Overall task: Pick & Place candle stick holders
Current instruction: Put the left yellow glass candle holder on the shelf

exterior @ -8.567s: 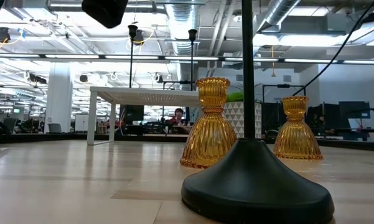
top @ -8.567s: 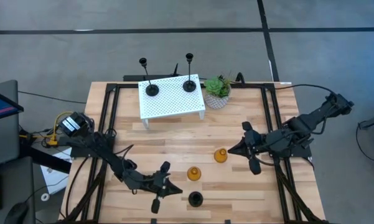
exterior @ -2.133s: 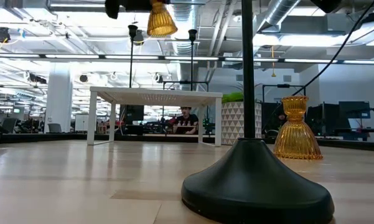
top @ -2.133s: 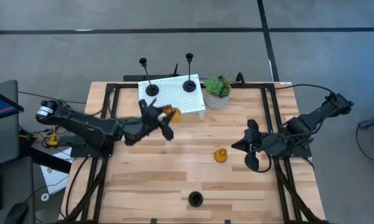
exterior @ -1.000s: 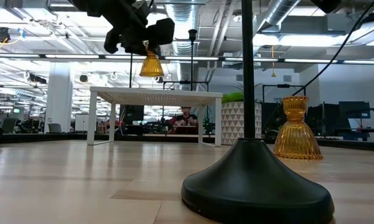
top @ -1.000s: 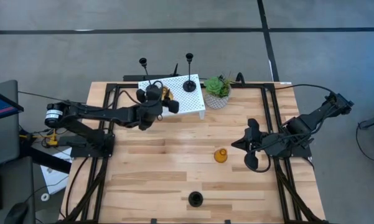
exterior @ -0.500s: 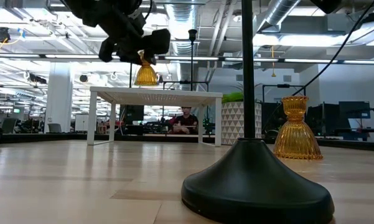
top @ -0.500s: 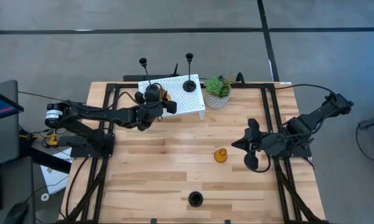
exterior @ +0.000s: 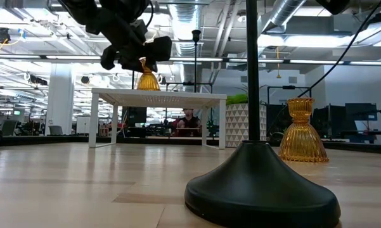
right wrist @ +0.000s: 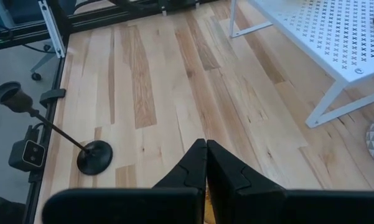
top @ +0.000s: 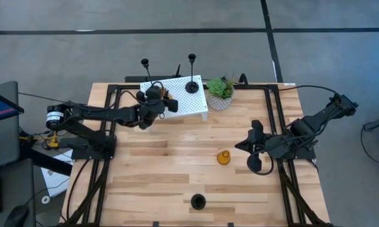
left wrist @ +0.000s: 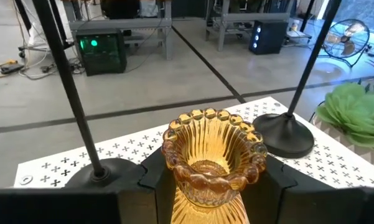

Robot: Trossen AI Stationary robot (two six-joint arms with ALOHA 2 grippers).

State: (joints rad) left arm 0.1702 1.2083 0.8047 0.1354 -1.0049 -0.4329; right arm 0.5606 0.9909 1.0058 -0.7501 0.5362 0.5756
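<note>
Lowered amber holder (left wrist: 211, 158) between left tool (top: 159, 101) fingers, seemingly just above shelf (top: 192, 104)

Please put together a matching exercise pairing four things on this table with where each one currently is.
Things:
1. amber holder in the left gripper
2. second amber holder
3. lone black holder
4. potted plant

Places:
A. on the bare wood, at the near edge of the table
B. beside the white stand, at the far edge
C. at the white stand's top
D. on the wood close to the right gripper

Pairs: 1-C, 2-D, 3-A, 4-B
</note>
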